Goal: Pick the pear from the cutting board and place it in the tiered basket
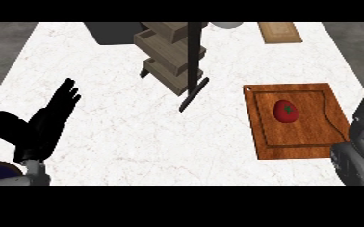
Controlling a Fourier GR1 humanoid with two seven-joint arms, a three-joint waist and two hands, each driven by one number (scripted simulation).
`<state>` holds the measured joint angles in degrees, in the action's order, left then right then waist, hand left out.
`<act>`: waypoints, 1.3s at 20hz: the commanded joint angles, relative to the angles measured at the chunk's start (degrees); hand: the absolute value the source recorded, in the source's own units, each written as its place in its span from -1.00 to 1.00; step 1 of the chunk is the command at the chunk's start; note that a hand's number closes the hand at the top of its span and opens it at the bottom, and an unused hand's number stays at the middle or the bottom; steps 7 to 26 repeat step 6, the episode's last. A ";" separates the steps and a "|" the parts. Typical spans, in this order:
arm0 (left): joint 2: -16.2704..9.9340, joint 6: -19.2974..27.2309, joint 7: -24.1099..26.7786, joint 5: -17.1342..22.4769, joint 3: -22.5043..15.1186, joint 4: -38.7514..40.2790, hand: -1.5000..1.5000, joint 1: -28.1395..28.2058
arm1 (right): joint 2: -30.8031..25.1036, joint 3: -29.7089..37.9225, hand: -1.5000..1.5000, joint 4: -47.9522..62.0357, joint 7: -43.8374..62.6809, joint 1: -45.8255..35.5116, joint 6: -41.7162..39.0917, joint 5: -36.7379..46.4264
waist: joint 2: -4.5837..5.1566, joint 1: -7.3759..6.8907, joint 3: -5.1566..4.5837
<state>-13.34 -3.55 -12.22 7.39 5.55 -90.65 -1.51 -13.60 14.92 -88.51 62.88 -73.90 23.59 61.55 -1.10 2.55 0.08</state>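
The red fruit (pixel 286 111) sits mid-cutting board (pixel 313 146), up and left of my right hand (pixel 348 162), the nearer one; perhaps its fingers are open, I cannot tell. My left hand (pixel 44 122) rests open, far off.

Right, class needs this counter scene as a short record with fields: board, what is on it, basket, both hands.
board: wooden cutting board, right side of counter
on board: red round fruit with green top, looks unlike a pear
basket: tiered basket, upper centre
left hand: left hand, open, fingers straight, holds nothing
right hand: right hand, at lower right edge, mostly cut off
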 commanded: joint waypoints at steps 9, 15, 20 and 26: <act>-0.01 -0.04 -1.62 -0.22 -0.10 -0.45 0.00 -0.19 | -8.43 5.03 -1.00 -27.26 8.20 10.97 -23.34 -9.57 | 0.02 0.23 -0.01; -0.01 -0.04 -1.62 -0.22 -0.10 -0.45 0.00 -0.19 | -8.43 5.03 -1.00 -27.26 8.20 10.97 -23.34 -9.57 | 0.02 0.23 -0.01; -0.01 -0.04 -1.62 -0.22 -0.10 -0.45 0.00 -0.19 | -8.43 5.03 -1.00 -27.26 8.20 10.97 -23.34 -9.57 | 0.02 0.23 -0.01; -0.01 -0.04 -1.62 -0.22 -0.10 -0.45 0.00 -0.19 | -8.43 5.03 -1.00 -27.26 8.20 10.97 -23.34 -9.57 | 0.02 0.23 -0.01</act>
